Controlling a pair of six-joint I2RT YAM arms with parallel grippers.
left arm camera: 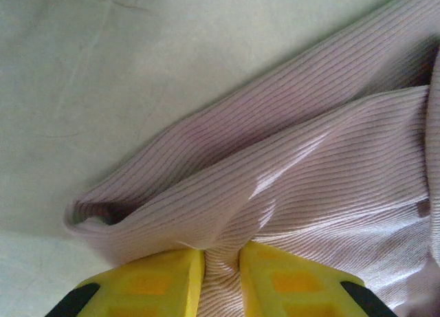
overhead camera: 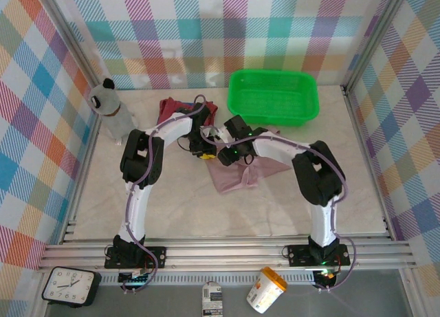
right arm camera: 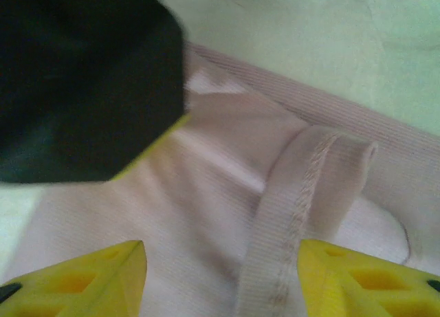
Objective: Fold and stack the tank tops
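Note:
The pale pink tank top [overhead camera: 242, 171] lies partly folded on the table's middle, both grippers over its far-left corner. My left gripper [overhead camera: 201, 150] is shut on a pinched fold of the pink ribbed cloth [left arm camera: 295, 172]; in the left wrist view its yellow fingers [left arm camera: 165, 282] squeeze the fabric. My right gripper [overhead camera: 223, 146] hovers open just over the same top. In its wrist view the right gripper [right arm camera: 220, 262] has a pink strap [right arm camera: 295, 214] lying loose between its wide-apart jaws. A dark red tank top [overhead camera: 177, 111] lies crumpled behind the left arm.
A bright green basket [overhead camera: 302, 109] stands at the back right. A grey stuffed toy [overhead camera: 110, 109] sits at the back left by the wall. The left gripper's black body [right arm camera: 82, 76] looms close at the right wrist view's upper left. Checked walls enclose the table.

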